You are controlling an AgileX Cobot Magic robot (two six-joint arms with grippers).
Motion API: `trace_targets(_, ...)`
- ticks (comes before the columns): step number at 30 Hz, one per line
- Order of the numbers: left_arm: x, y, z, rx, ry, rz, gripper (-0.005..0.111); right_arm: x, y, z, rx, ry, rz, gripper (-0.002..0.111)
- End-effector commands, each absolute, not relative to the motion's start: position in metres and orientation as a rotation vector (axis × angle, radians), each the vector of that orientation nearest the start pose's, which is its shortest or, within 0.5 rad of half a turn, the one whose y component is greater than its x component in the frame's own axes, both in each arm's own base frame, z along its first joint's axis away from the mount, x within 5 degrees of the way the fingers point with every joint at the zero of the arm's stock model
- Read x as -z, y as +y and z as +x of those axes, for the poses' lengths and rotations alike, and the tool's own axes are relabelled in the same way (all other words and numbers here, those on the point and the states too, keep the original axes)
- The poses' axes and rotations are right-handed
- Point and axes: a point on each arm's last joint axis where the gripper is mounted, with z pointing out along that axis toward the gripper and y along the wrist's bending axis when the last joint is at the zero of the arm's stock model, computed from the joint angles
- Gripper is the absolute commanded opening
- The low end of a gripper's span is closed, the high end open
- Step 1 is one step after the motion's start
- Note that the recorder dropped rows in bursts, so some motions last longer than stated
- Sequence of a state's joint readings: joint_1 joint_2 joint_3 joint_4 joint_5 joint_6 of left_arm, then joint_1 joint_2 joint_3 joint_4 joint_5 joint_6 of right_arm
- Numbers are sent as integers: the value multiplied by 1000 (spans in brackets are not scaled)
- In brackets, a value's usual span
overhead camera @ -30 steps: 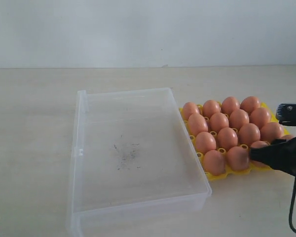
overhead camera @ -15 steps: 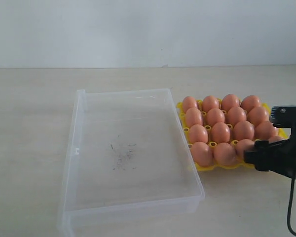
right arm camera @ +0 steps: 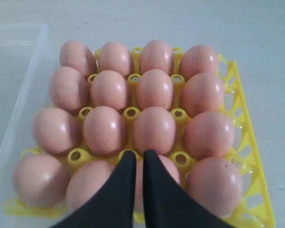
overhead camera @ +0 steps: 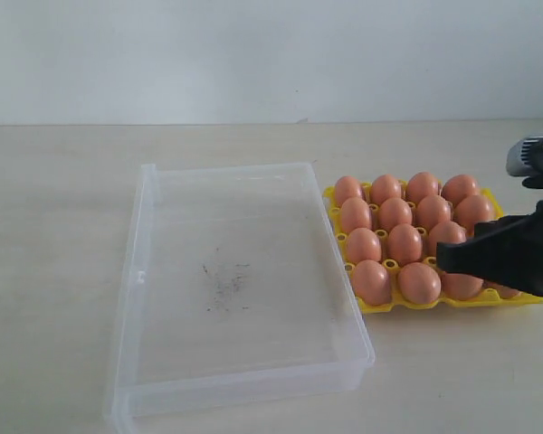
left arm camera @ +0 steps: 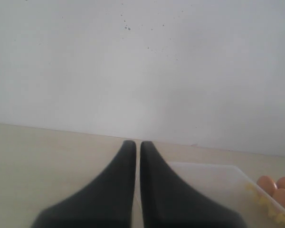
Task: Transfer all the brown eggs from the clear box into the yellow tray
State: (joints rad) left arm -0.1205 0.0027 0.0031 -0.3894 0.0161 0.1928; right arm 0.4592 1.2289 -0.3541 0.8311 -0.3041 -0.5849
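Lab bench: bare tabletop (overhead camera: 54,226), blank wall (overhead camera: 253,54)

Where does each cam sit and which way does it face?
Exterior: off the robot, facing table and wall; sees clear box, yellow tray of brown eggs; right tool enters from right.
Left wrist: behind the left tool, aimed level at the wall; the shut tool fills the foreground.
Right wrist: behind the shut right tool, looking down on the eggs.
Shared: all three show box, tray and eggs.

Pale beige tabletop (overhead camera: 54,271), plain white wall (overhead camera: 253,54)
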Motion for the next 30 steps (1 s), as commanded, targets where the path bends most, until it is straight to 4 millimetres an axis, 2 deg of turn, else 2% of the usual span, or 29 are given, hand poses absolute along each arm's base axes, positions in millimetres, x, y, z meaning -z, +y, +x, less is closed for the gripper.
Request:
trace_targets(1, -213, -7, 56, 277, 1488, -65, 4, -188, 78, 191, -200, 2180, -167, 1)
trace_targets(5, -213, -7, 56, 277, 1488, -65, 4, -182, 87, 182, -249, 2265, -345, 1)
trace_targets(9, -213, -7, 56, 277, 1488, -65, 4, -182, 106, 171, -241, 2201, -609, 1)
trace_targets(11, -213, -7, 56, 277, 1488, -65, 4, -180, 111, 165, -230, 2154, -643, 0)
trace_targets(14, -213, -7, 56, 277, 1488, -65, 4, -172, 111, 151, -208, 2085, -585, 0)
trace_targets(19, -213, -7, 56, 277, 1488, -65, 4, -161, 83, 114, -238, 1914, -382, 0)
trace_targets(21, -213, -7, 56, 277, 1488, -65, 4, -172, 82, 108, -344, 1803, -311, 0)
trace_targets(23, -213, -7, 56, 277, 1488, -65, 4, -176, 82, 101, -359, 1786, -361, 0)
trace_targets(27, -213, -7, 56, 276, 1488, -66, 4, -201, 92, 88, -527, 1549, -453, 0)
trace_targets(30, -213, -7, 56, 276, 1488, -66, 4, -222, 84, 85, -573, 1357, -330, 0)
